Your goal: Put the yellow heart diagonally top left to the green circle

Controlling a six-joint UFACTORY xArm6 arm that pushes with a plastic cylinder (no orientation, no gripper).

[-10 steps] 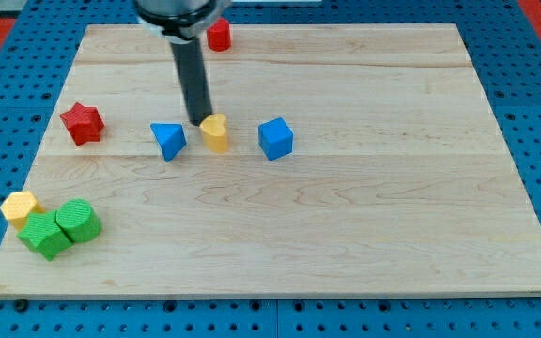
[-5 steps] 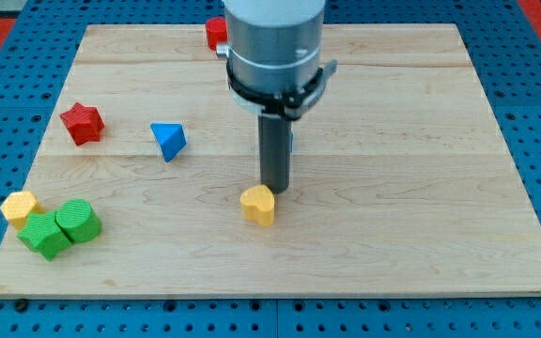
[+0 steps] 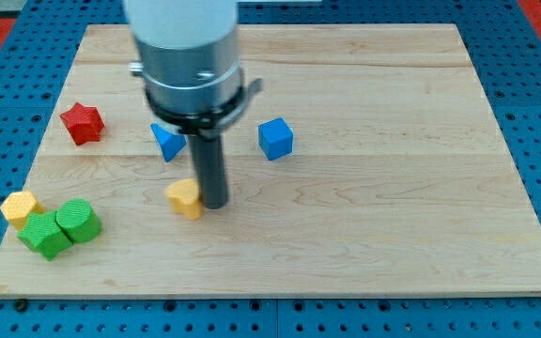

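The yellow heart lies on the wooden board, left of centre and toward the view's bottom. My tip touches its right side. The green circle sits near the board's bottom left corner, well to the left of the heart and slightly below it. A green star-like block presses against the circle's left side, and a yellow hexagonal block sits just above and to the left of that.
A red star is at the left. A blue triangle is above the heart, partly behind the arm. A blue cube is right of the rod. The arm's body hides the board's upper middle.
The yellow heart has gone down from between the blue blocks and then left, pushed by my tip. My tip has shifted from above the heart to its right side.
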